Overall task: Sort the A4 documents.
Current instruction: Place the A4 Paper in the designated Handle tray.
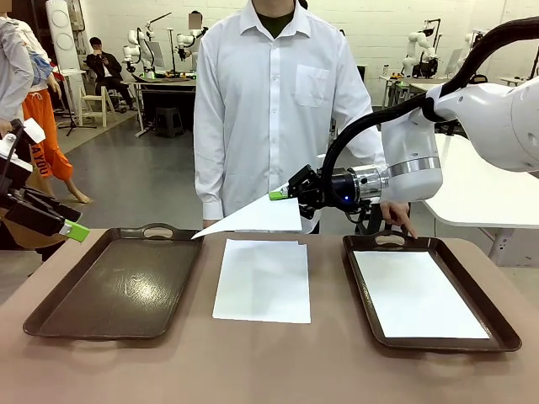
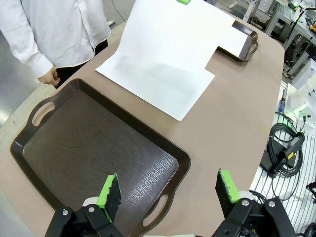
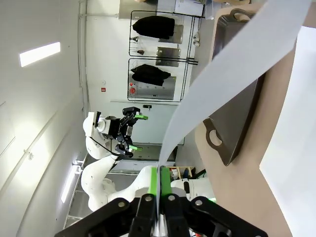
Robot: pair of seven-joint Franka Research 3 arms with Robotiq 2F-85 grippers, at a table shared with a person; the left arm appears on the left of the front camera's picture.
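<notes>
Noted the stack of A4 documents lying flat at mid-table; taken as reference for all positions below.

Found the right gripper above the stack's far right corner, green pads pressed together on the corner of a single A4 sheet. Confirmed in the right wrist view: same gripper, sheet pinched edge-on between both pads.

Recorded the held sheet running leftward from that gripper, raised over the stack's far edge and sloping down to a free pointed corner. Cannot tell whether touching the stack.

Logged a dark brown tray just right of the stack, carrying another white sheet. Logged a second tray just left of the stack, bare inside.

Found the left gripper well left of the stack, over the bare tray's outer end. Checked in the left wrist view: left gripper with fingers spread wide, gripping nothing.
</notes>
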